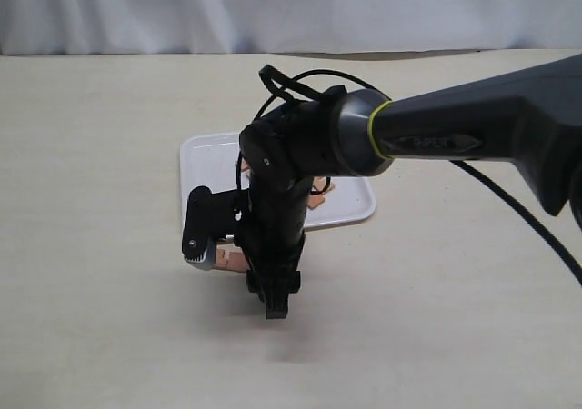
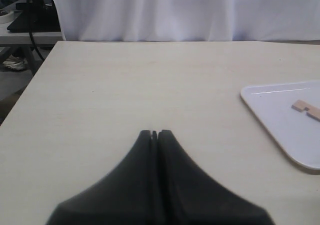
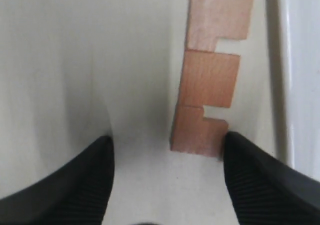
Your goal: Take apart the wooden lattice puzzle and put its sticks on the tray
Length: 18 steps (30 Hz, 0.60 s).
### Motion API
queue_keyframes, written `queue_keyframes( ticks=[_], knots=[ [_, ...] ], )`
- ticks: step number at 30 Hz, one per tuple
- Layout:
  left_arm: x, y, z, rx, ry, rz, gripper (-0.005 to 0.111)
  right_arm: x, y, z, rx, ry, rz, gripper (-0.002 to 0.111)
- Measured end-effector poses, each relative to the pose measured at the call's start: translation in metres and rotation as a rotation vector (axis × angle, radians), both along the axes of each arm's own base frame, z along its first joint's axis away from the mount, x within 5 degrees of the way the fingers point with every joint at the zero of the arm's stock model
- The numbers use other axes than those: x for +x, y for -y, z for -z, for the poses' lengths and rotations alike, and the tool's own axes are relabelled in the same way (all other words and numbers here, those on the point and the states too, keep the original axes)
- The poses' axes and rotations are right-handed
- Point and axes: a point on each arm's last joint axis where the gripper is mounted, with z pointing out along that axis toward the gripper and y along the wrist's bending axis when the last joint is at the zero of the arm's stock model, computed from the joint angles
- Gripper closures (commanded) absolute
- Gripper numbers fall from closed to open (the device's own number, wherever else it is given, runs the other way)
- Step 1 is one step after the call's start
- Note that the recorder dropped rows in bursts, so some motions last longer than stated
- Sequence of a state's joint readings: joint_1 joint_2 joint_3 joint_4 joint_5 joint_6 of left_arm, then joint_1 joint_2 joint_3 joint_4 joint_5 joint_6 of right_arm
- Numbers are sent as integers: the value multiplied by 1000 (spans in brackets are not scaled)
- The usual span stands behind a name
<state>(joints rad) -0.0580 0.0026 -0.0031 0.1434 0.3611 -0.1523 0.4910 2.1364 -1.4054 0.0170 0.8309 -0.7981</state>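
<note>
No assembled lattice puzzle shows, only loose sticks. One notched stick (image 3: 207,80) lies flat on the table just outside the white tray's rim (image 3: 286,60). My right gripper (image 3: 166,137) is open above the table, and the stick's near end sits beside the inner side of one of its fingers (image 3: 250,175). From the exterior view the right arm reaches down at the front left corner of the tray (image 1: 207,154), with that stick (image 1: 229,262) beside it. More sticks (image 1: 320,195) lie on the tray, partly hidden by the arm. My left gripper (image 2: 154,133) is shut and holds nothing, away from the tray (image 2: 280,112), where one stick (image 2: 306,108) shows.
The pale table (image 1: 109,273) spreads wide round the tray. A white curtain (image 1: 273,9) hangs behind the far edge. A black cable (image 1: 518,218) trails from the right arm. The table's edge (image 2: 30,80) and some furniture show in the left wrist view.
</note>
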Motion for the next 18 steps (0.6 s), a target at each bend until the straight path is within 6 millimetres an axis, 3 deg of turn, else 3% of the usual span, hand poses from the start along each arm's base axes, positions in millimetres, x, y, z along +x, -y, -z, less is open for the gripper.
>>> queue_keyframes(
  ticks=[2, 4, 10, 18],
  knots=[
    [0, 0, 0, 0, 0, 0, 107, -3, 1, 1, -14, -32, -7, 64],
    [0, 0, 0, 0, 0, 0, 107, -3, 1, 0, -18, -42, -7, 66],
    [0, 0, 0, 0, 0, 0, 107, 3, -3, -6, 8, -8, 16, 62],
    [0, 0, 0, 0, 0, 0, 107, 6, -4, -7, 41, 2, 223, 55]
  ],
)
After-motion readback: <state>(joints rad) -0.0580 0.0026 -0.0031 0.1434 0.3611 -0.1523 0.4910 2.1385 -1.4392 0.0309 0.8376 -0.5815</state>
